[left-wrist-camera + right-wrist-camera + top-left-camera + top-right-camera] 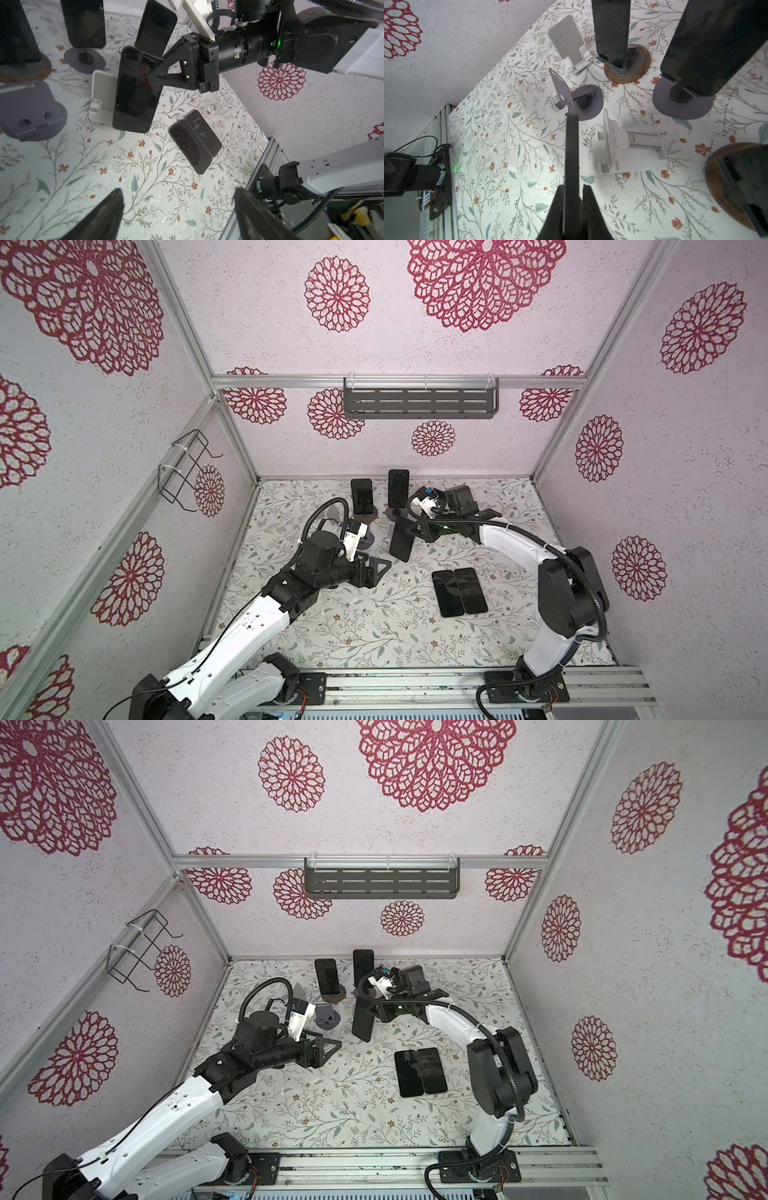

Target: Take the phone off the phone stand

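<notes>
Mat [374, 635]: flowered, fills the lower middle of both top views; two spare phones [459, 592] lie flat side by side on it, likely set aside.
Left gripper [177, 195]: jaws wide and empty, hovering left of centre, clear of the work.
Right gripper [572, 199]: clamped on the Phone's long edge, so it lifts without tipping.
Phone [135, 93]: black, glossy, upright, mid-frame, apparently just clear of its stand.
White stand [99, 97]: bare, just behind the Phone.
</notes>
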You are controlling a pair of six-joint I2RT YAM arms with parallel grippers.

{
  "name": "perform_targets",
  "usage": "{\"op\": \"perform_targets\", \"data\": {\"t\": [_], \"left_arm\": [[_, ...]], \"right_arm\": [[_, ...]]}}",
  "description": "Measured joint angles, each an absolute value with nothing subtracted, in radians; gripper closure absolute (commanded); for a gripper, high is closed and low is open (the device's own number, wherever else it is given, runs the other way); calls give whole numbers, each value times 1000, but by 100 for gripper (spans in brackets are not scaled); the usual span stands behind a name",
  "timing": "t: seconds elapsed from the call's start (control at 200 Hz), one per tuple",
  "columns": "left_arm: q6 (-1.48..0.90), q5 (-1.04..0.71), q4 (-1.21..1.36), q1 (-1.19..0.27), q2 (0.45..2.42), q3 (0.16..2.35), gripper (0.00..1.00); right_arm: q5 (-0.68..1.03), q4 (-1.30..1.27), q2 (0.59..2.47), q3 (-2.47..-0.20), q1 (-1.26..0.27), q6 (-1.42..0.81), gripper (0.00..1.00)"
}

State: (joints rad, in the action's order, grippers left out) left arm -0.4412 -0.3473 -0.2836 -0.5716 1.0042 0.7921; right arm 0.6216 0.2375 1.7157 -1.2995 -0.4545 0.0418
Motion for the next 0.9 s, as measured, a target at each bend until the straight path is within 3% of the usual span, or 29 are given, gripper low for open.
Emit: {"op": "perform_targets", "data": {"t": [0.215,0.51,0.901], "left_arm": [[-344,-424,-205,-536,1053,796,21],[-144,-661,-206,-508,1243,886,14],[-71,-870,-88,-487,1344,873,31]], "right_arm": [[628,453,1583,-1362,-455,131,98],[710,755,1531,-1396,-455,330,99],[846,882,1467,-1329,-443,577,100]]}}
